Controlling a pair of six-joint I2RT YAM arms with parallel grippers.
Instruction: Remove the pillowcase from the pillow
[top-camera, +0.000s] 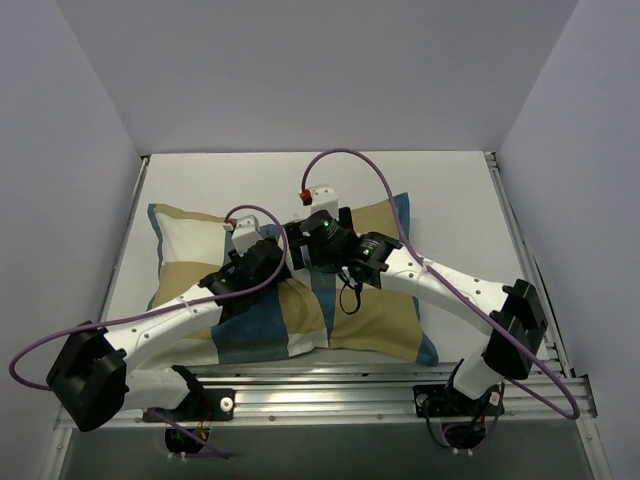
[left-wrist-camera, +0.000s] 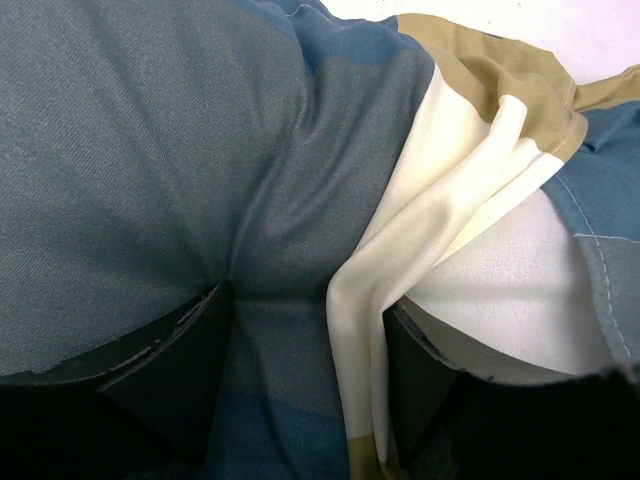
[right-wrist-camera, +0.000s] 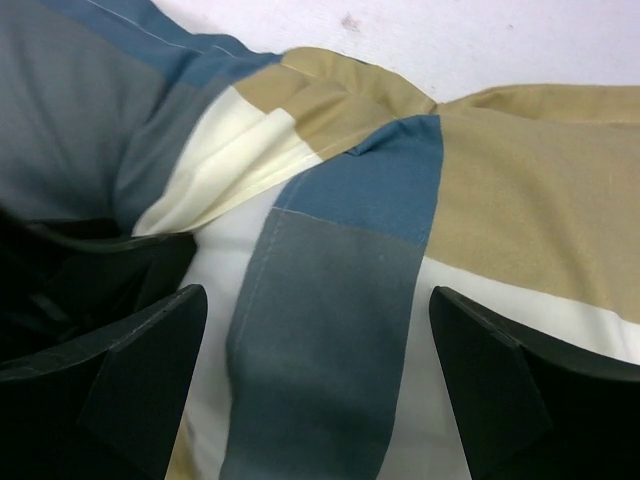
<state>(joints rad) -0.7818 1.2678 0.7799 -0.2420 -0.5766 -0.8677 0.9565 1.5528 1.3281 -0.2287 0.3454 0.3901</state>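
Note:
The checked pillowcase (top-camera: 375, 310) covers the pillow and lies across the middle of the table. Both grippers meet over its centre. My left gripper (top-camera: 278, 257) (left-wrist-camera: 308, 295) is shut on a thick bunch of pillowcase (left-wrist-camera: 150, 150): blue cloth and a cream fold fill the gap between its fingers (left-wrist-camera: 180, 345). To the right of that fold a plain white surface, seemingly the pillow (left-wrist-camera: 500, 290), shows at the cover's opening. My right gripper (top-camera: 298, 242) (right-wrist-camera: 318, 291) stands wide open over a blue hemmed strip of pillowcase (right-wrist-camera: 330, 300), one finger on each side and nothing gripped.
White walls close in the table on the left, back and right. Aluminium rails (top-camera: 330, 385) run along the near edge between the arm bases. Purple cables (top-camera: 370, 165) loop above the arms. The left gripper's black body (right-wrist-camera: 70, 270) sits close beside my right gripper's left finger.

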